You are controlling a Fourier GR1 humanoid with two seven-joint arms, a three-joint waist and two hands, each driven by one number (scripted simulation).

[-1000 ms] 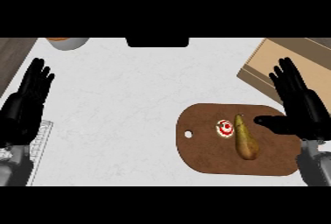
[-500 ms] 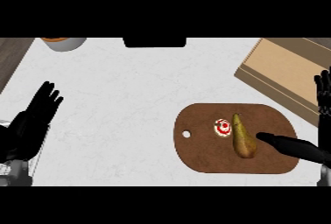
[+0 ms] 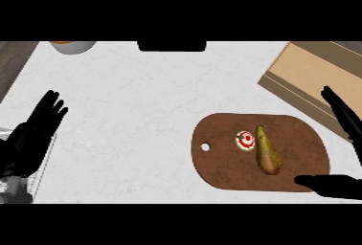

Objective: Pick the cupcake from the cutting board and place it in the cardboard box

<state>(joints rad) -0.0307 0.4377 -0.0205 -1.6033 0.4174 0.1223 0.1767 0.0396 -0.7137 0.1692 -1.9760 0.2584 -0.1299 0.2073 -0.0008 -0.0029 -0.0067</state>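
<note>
A small cupcake with red and white icing sits on the brown cutting board, left of a pear. The cardboard box lies at the upper right, open side up. My right hand is open at the right edge, its fingers pointing up over the box's near corner and its thumb lying across the board's lower right rim, well apart from the cupcake. My left hand rests open at the left edge, fingers up.
A bowl stands at the top left and a black object at the top middle edge. A wire rack shows at the lower left under my left hand. White counter lies between the hands.
The view has hardly shifted, so the board and box sit in about the same place. My right hand has slid towards the right edge, its thumb now at the board's lower right rim.
</note>
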